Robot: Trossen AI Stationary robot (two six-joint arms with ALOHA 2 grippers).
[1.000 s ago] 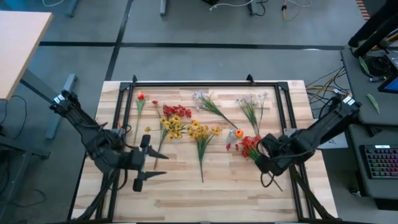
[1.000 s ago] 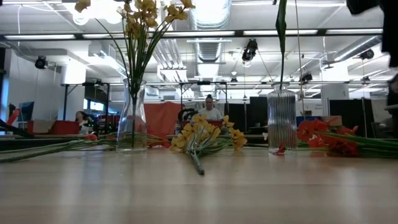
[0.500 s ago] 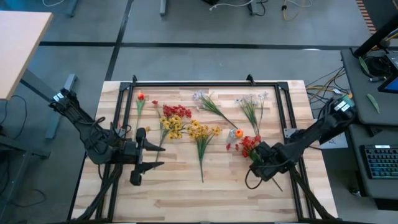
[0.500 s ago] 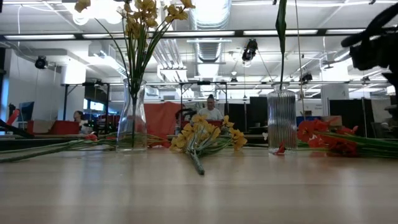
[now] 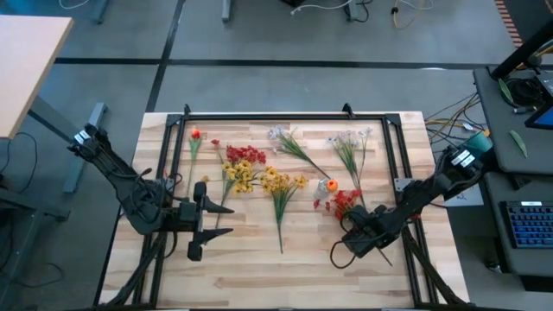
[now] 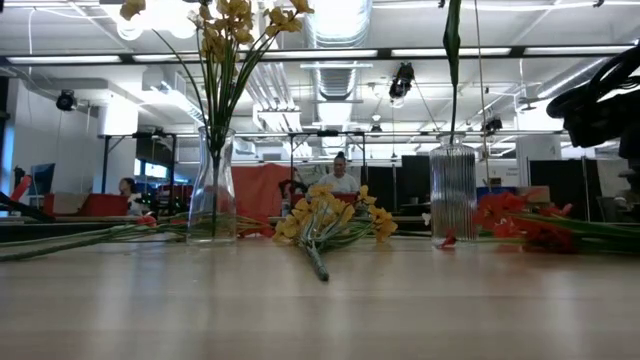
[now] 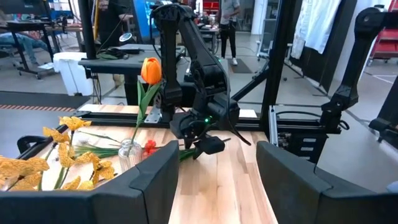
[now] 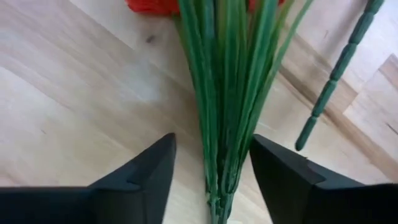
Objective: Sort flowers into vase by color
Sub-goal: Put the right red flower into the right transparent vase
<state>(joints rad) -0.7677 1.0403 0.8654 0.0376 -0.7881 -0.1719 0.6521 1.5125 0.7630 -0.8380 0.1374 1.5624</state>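
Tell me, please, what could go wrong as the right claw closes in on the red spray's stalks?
The right claw straddles the red spray's bundled green stalks with its jaws apart, so closing could catch only some stalks and the rest may splay or slip. A separate green stem lies close beside them and might be dragged along. The orange flower's vase stands near and could be knocked on lifting.

A pale wooden table [image 5: 259, 268] carries scattered flowers [image 5: 281, 186] and two glass vases [image 6: 213, 190].
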